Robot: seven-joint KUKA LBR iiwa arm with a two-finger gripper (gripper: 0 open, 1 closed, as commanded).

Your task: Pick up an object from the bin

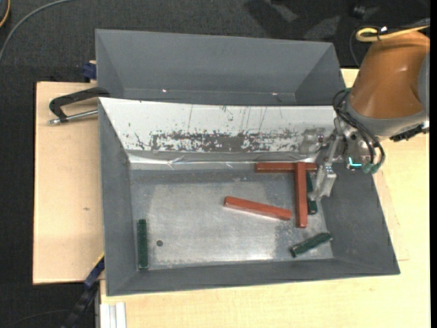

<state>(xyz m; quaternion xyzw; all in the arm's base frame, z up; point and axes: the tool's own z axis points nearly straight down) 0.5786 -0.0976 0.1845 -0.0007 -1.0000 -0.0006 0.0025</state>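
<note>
Gripper (316,198) hangs just beside rightmost red stick (301,195) in bin (218,67)

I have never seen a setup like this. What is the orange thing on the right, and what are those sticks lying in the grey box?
One camera looks down into a grey metal bin from above and a little to one side. The orange shape is a cover on a robot arm that reaches in from the right. At its end is the gripper, the part that grasps things. It hangs low at the bin's right side, close beside a red stick that points from front to back. I cannot tell whether it holds anything. A second red stick lies along the back wall and a third red stick lies slantwise in the middle. A green stick lies front left, another green stick front right.
</note>
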